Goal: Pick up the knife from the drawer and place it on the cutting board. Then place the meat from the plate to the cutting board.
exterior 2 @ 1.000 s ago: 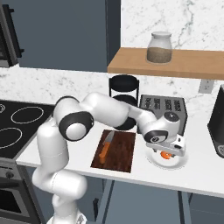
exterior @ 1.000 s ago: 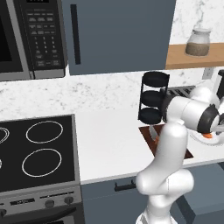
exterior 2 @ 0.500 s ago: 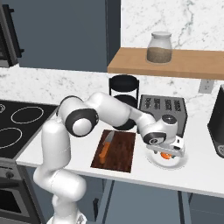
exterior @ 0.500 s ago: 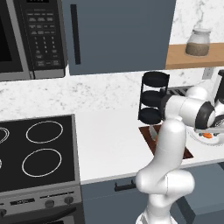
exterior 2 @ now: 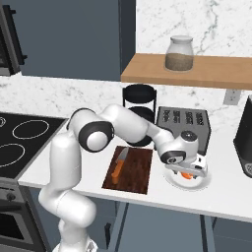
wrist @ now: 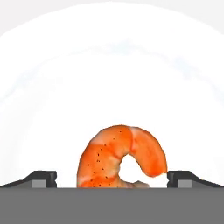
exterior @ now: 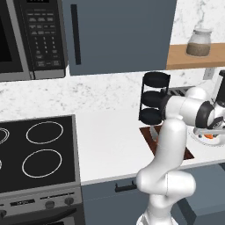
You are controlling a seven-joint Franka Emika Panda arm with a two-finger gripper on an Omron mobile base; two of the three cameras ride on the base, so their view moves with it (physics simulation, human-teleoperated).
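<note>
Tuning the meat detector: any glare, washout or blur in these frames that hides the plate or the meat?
Hand view: plate nearly blown out white, rim only a faint curve; meat sharp and saturated between the open gripper tips. Right base view: even flat lighting, soft shadows, knife clear on the cutting board. Left base view: arm hides most of the board, meat shows as a tiny orange speck.

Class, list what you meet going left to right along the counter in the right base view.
Stove burners → knife on the cutting board → plate with the meat → dark appliance at the right edge.
</note>
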